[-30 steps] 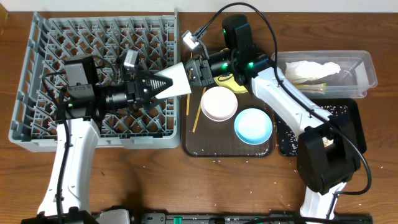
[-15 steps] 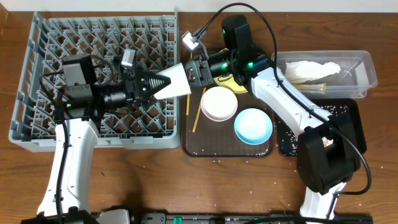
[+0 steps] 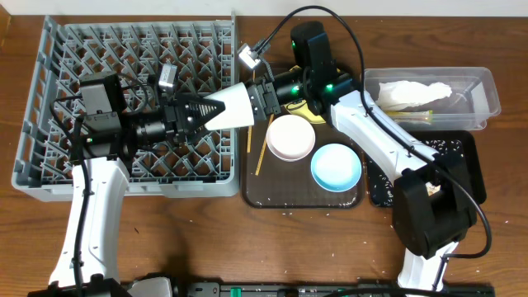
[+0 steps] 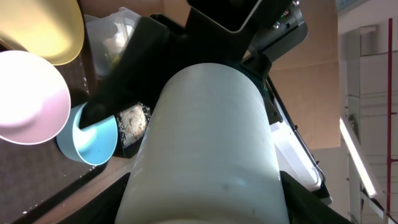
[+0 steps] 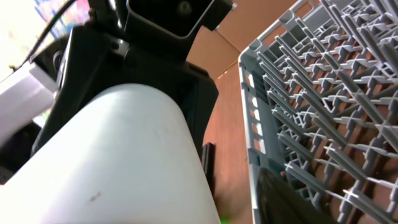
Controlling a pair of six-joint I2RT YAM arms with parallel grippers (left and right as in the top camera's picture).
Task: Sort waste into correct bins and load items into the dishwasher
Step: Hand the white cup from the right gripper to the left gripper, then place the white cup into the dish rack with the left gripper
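The small white cup hangs sideways over the right edge of the grey dishwasher rack, between both grippers. My left gripper is shut on its narrow end; in the left wrist view the cup fills the space between the dark fingers. My right gripper stands open around the wide end, with a gap showing between the cup and one finger. The white bowl, the light-blue bowl and a chopstick lie on the brown tray. The yellow plate is mostly hidden under the right arm.
The clear bin at the back right holds the white napkin. The black bin in front of it holds rice grains. Loose grains dot the table near the tray's front edge. The rack's pegs stand just beside the right gripper.
The right gripper's jaws have opened off the cup, and the left gripper's jaws have closed in on it. The cup and both grippers have shifted slightly left.
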